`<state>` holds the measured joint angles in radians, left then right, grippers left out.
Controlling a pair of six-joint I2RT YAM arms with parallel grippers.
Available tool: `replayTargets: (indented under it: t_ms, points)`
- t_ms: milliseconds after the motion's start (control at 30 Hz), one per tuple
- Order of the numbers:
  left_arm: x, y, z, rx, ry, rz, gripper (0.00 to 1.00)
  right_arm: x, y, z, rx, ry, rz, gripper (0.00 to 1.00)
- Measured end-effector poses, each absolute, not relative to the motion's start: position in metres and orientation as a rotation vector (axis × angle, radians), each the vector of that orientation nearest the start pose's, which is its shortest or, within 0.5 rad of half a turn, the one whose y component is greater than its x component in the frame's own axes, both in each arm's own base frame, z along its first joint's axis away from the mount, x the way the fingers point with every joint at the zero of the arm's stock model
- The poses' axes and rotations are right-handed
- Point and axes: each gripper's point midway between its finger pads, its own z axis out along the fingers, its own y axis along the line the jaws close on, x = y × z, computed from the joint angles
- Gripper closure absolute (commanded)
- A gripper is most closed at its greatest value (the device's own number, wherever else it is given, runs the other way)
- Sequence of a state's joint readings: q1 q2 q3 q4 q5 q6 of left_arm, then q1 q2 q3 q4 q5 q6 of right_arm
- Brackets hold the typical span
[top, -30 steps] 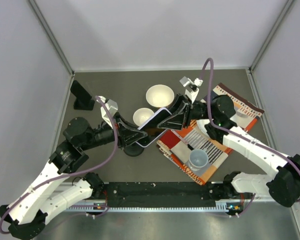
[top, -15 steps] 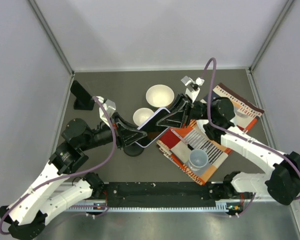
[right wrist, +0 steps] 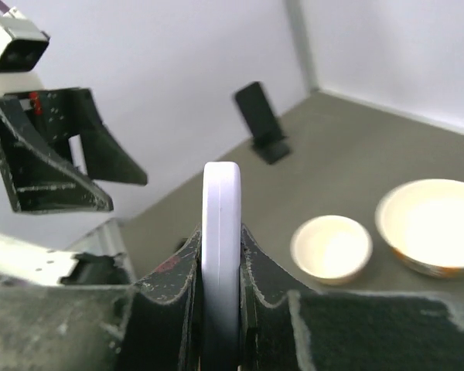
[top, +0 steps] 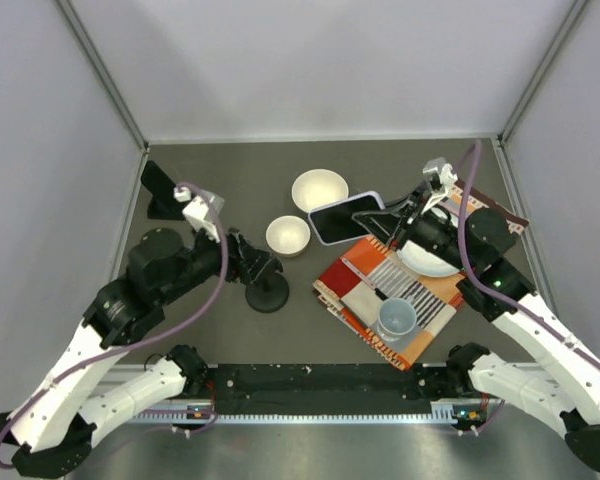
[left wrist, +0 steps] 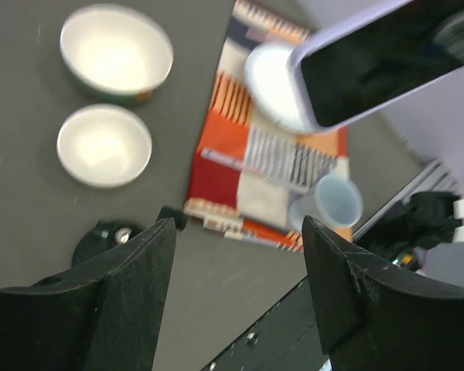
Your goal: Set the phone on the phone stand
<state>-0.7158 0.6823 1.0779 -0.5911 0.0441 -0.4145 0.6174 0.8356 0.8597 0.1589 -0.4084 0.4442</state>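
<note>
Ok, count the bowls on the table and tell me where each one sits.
2. The larger bowl sits at back centre; the smaller bowl just in front-left of it. A partly hidden white dish on the mat might be a third.

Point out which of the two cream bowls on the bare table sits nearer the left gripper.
The smaller bowl. It lies just beyond the left gripper, while the larger bowl sits farther back, towards the rear wall.
</note>
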Motion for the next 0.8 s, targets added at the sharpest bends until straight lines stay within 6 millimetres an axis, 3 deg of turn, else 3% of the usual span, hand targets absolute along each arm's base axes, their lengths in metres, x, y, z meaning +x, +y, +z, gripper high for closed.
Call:
replayTargets:
  t_ms: [67,200,300,467,567,600,700,733,800]
  points:
    - [0.182,-0.187,0.32,0.317,1.923,-0.795,0.33,0.215,0.241,0.379,-0.475,1.447,1.044,1.0]
    - [0.191,-0.187,0.254,0.324,2.15,-0.66,0.35,0.219,0.227,0.375,-0.501,1.49,0.915,1.0]
    - [0.19,-0.177,0.212,0.327,2.256,-0.563,0.46,0.219,0.225,0.367,-0.541,1.517,0.873,1.0]
    - [0.19,-0.171,0.192,0.342,2.304,-0.504,0.48,0.213,0.226,0.353,-0.596,1.558,0.87,1.0]
    - [0.192,-0.171,0.185,0.347,2.319,-0.482,0.55,0.209,0.229,0.351,-0.629,1.555,0.889,1.0]
    - [0.192,-0.171,0.183,0.351,2.322,-0.478,0.59,0.208,0.231,0.351,-0.639,1.556,0.897,1.0]
    - [0.194,-0.168,0.178,0.382,2.313,-0.445,0.86,0.205,0.235,0.348,-0.668,1.561,0.924,1.0]
    - [0.195,-0.167,0.178,0.388,2.305,-0.439,1.0,0.204,0.238,0.346,-0.684,1.563,0.935,1.0]
    - [0.195,-0.166,0.178,0.41,2.293,-0.429,1.0,0.2,0.245,0.341,-0.738,1.568,0.97,1.0]
